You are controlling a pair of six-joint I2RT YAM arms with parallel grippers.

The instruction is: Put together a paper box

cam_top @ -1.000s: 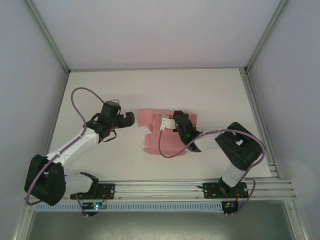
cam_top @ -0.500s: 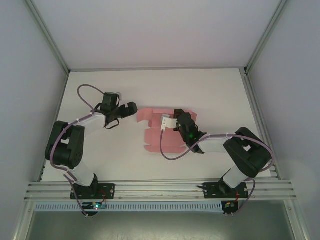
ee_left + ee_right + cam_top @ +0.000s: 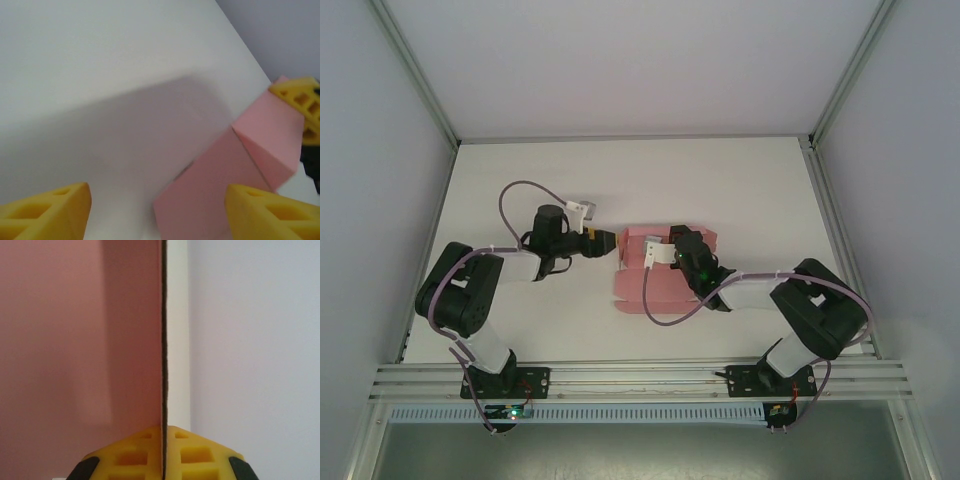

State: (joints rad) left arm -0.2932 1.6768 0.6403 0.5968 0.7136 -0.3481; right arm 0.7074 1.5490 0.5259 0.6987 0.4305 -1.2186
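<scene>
Pink paper box (image 3: 655, 280) is seemingly being braced, one panel clamped in the right gripper (image 3: 162, 450), while the left gripper (image 3: 608, 243) is hovering spread wide beside its left edge.

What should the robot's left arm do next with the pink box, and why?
Probably nudge the left gripper forward onto the paper box: its fingers are open just short of the card's edge, while the right gripper pinches another panel.

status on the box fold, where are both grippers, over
Left gripper open, just off the paper box left edge. Right gripper shut on a card panel. Box partly folded. Nothing seen in the way.
</scene>
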